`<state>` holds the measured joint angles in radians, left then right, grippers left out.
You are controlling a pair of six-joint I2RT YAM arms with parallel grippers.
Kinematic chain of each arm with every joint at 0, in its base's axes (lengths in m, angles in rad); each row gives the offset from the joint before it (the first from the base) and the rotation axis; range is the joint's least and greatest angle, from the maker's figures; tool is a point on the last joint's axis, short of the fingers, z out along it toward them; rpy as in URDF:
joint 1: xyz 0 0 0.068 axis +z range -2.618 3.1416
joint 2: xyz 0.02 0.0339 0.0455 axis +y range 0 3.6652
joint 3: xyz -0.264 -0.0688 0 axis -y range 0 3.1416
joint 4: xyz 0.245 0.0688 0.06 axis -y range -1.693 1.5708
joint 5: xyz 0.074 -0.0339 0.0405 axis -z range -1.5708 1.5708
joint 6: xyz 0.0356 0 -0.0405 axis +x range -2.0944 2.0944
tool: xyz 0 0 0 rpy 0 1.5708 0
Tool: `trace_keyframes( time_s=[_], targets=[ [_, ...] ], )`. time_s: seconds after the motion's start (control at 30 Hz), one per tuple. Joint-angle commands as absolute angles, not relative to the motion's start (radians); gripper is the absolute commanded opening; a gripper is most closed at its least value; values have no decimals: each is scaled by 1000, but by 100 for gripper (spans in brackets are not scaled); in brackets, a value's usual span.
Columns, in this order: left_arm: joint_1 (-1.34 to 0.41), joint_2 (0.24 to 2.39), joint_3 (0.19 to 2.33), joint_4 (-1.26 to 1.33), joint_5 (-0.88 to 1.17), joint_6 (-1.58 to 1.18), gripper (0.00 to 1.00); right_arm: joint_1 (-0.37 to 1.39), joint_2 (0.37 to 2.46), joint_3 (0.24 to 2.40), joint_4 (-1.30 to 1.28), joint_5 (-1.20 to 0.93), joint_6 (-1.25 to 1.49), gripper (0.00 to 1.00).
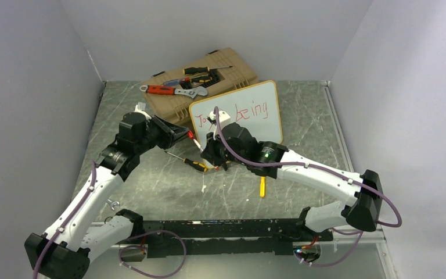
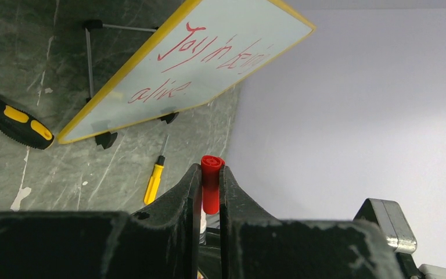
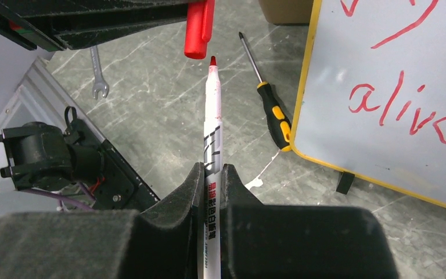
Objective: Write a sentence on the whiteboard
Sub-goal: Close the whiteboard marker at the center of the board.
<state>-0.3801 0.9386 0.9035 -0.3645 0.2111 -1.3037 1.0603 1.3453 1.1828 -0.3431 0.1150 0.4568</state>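
Observation:
The whiteboard (image 1: pixel 250 113) stands tilted on black clip feet behind both grippers. Its red sentence (image 2: pixel 209 49) reads "Joy in being" with "alive" (image 3: pixel 395 107) below. My left gripper (image 2: pixel 211 168) is shut on a red marker cap (image 2: pixel 212 180). My right gripper (image 3: pixel 211 168) is shut on a white marker (image 3: pixel 212 133). The marker's bare red tip (image 3: pixel 212 60) points at the cap (image 3: pixel 197 29) and sits just below its open end, a small gap between them. Both grippers meet in front of the board's lower left corner (image 1: pixel 200 142).
A tan toolbox (image 1: pixel 226 67) with a red-handled wrench (image 1: pixel 171 90) and screwdrivers on top sits behind the board. A black-and-yellow screwdriver (image 3: pixel 273 110) lies under the grippers. A small yellow screwdriver (image 1: pixel 262 187) and a steel spanner (image 3: pixel 97 75) lie on the table. Walls stand close on three sides.

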Motion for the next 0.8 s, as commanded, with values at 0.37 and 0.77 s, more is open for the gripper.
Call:
trace_keyframes(
  time_s=[0.37,0.77],
  targets=[
    [-397,927,901,-359,193,-1319,0,1065,1308,1195,-316,140,468,0],
    [-403,935,900,-359,193,-1320,0,1065,1319,1203,-318,138,463,0]
  ],
)
